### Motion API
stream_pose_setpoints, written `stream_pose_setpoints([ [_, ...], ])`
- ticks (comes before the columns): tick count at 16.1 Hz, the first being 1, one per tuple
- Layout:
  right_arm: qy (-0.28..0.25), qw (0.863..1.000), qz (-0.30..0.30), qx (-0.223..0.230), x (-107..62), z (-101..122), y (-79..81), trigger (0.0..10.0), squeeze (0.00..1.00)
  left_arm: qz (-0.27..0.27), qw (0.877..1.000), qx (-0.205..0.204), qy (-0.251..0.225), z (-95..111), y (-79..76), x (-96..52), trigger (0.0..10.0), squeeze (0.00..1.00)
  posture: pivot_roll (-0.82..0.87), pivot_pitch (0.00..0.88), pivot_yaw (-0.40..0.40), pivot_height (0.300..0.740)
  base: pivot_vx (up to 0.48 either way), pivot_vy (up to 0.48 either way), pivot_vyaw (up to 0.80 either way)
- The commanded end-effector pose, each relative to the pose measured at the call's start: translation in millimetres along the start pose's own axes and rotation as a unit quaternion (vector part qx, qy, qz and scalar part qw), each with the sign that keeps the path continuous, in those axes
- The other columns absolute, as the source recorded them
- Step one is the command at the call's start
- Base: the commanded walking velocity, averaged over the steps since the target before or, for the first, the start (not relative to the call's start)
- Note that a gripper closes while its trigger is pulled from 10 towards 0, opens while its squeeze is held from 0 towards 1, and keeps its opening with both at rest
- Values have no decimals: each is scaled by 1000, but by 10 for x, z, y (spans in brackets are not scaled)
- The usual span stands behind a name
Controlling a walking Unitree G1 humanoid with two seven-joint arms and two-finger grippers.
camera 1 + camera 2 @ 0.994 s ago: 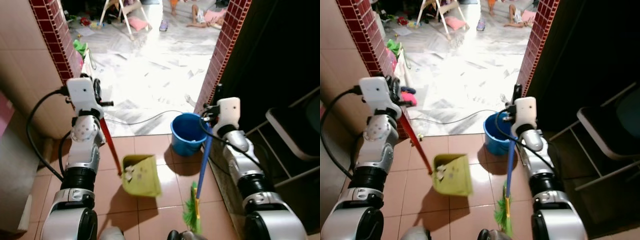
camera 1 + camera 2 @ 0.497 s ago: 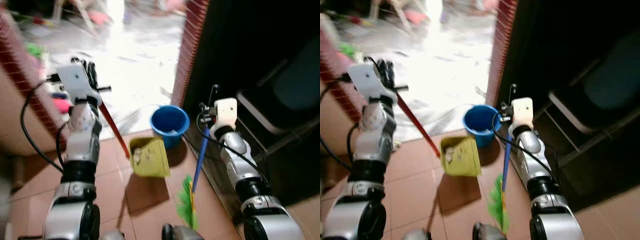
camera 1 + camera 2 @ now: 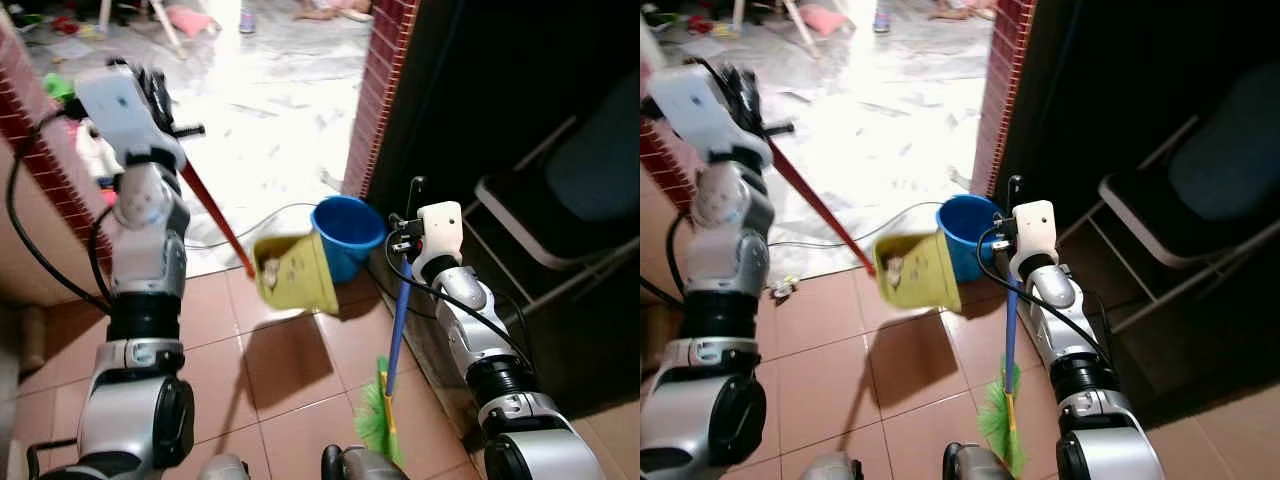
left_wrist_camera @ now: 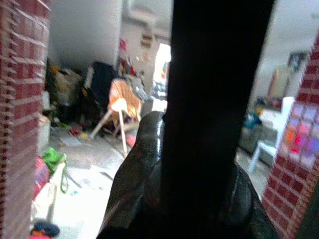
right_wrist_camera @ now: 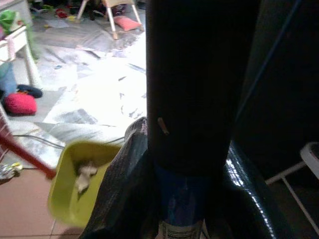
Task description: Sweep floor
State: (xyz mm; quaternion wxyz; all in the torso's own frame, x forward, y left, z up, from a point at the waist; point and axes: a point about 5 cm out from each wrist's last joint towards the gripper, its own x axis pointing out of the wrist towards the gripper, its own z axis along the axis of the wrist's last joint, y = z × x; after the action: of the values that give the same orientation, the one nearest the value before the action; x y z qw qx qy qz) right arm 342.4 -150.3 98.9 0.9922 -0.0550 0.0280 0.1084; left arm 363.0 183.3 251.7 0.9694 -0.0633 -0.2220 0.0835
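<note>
Left pincer (image 3: 168, 92) grips dustpan (image 3: 293, 273) handle — raised beside bucket (image 3: 349, 233).

A yellow-green dustpan (image 3: 293, 272) on a long red handle (image 3: 215, 217) is hanging tilted above the tiled floor (image 3: 290, 375), pale scraps lying inside. Beside it, a blue-handled broom (image 3: 398, 330) is standing nearly upright, green bristles (image 3: 376, 426) touching the floor.

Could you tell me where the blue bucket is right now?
The blue bucket stands ahead on the floor by the brick doorway pillar, just behind the raised yellow dustpan.
</note>
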Motion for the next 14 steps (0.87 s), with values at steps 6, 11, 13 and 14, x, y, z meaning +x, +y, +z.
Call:
stream_pose_setpoints([
  [6,47,998,-48,-16,-152,-171,-178,10000,0,11,999,28,-23,79,124,-143,10000,0,-4,0,-43,740,0,0,0],
  [11,74,996,-55,-20,-330,-337,-178,10000,0,0,995,38,-93,411,79,1,10000,0,-11,0,-36,740,0,0,-266],
  [13,75,996,-51,-19,-349,-356,-145,10000,0,-13,994,34,-107,481,19,65,10000,0,-22,0,-24,740,274,0,-800],
  [14,77,996,-51,-17,-373,-366,-129,10000,0,-17,994,33,-106,490,-20,76,10000,0,-28,0,-16,740,334,0,-800],
])
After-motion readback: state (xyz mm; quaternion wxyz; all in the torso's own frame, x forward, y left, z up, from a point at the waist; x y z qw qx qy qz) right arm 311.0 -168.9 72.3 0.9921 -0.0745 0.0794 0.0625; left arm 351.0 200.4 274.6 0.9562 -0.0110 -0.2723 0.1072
